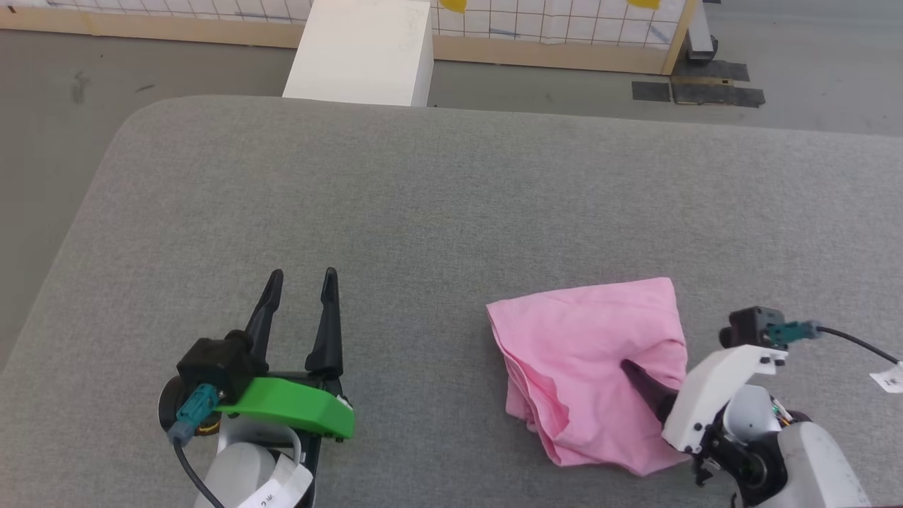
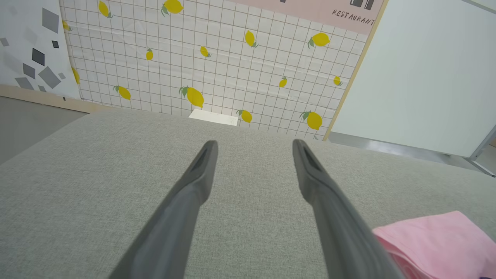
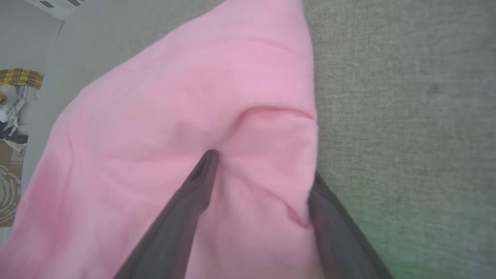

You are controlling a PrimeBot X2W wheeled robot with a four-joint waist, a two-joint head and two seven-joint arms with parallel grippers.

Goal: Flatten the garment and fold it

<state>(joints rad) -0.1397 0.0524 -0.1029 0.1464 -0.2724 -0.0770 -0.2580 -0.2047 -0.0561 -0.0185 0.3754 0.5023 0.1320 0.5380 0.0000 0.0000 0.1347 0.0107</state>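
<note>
The garment [image 1: 585,353] is a light pink folded packet on the grey table [image 1: 451,183], right of centre near the front edge. It also shows at the lower right of the left wrist view [image 2: 438,240] and across the right wrist view [image 3: 174,97]. My right gripper [image 1: 635,374] is open and straddles the garment's right edge [image 3: 263,166]. One finger [image 3: 193,193] lies on top of the cloth, and the tip of the other finger [image 3: 333,224] is tucked under the edge. My left gripper [image 1: 303,271] is open over bare table to the garment's left, holding nothing [image 2: 254,142].
A white box [image 1: 363,49] stands on the floor just past the table's far edge. A lemon-patterned tiled wall panel [image 2: 217,58] rises behind it. Bare grey table surface stretches left of and beyond the garment. Off the table's side are a cardboard box and plaid cloth [image 3: 19,77].
</note>
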